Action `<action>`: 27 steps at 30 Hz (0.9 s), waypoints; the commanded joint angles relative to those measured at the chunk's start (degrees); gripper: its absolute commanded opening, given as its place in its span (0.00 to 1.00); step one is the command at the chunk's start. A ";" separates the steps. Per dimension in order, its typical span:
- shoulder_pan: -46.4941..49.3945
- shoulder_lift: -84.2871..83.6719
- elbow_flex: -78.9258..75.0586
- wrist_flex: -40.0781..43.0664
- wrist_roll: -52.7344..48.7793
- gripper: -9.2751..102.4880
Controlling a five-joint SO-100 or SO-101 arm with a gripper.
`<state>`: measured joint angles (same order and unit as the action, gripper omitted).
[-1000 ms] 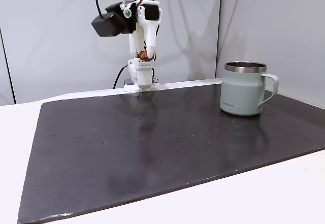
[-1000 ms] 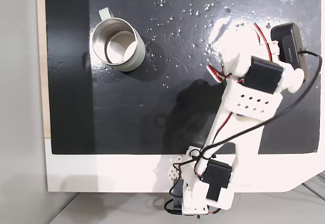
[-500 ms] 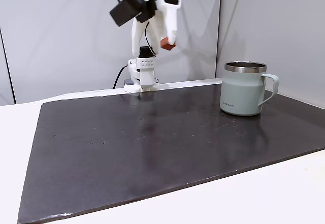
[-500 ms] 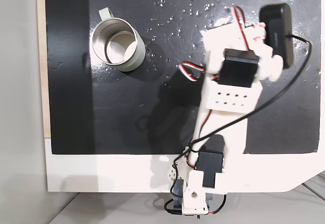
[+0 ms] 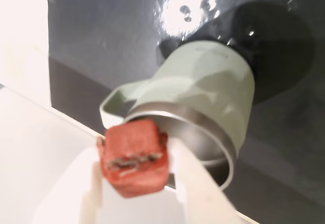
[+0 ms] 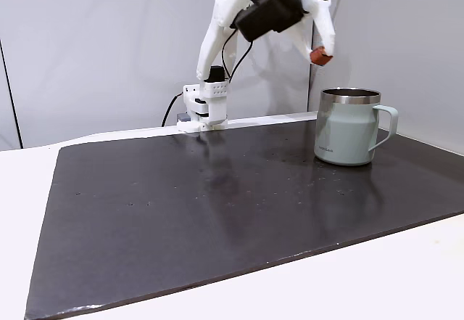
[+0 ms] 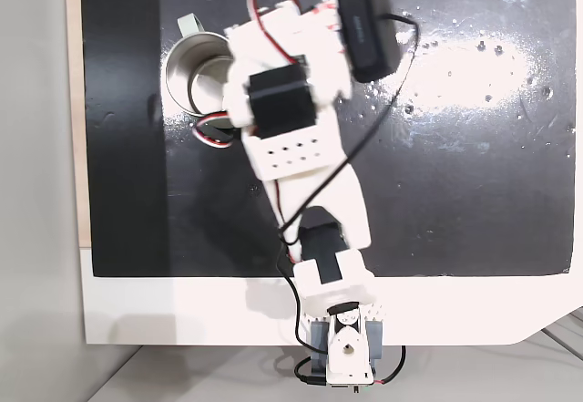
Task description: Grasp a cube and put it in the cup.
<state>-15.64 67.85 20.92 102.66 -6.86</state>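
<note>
The cube (image 6: 320, 57), pinched between the gripper (image 5: 136, 159) fingers, has swung over from above the arm's base to hang in the air just above the cup (image 6: 351, 127), at about 11 o'clock of its steel rim in a fixed view. The cup stands upright on the black mat (image 6: 217, 211), handle at 3 o'clock. The arm (image 7: 290, 115) covers part of the cup's mouth from above

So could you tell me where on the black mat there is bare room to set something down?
Most of the mat is bare: the whole stretch from its near edge back to the arm's base, left of the mug. It is crowded only at the mug, where the gripper holds the cube above the rim.
</note>
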 commanded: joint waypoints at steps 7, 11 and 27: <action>-9.14 -4.57 -3.96 0.26 0.62 0.12; -11.07 -5.27 -3.69 0.35 0.44 0.12; -12.39 -2.46 2.72 0.35 0.62 0.30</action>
<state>-28.12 61.79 23.20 102.66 -6.77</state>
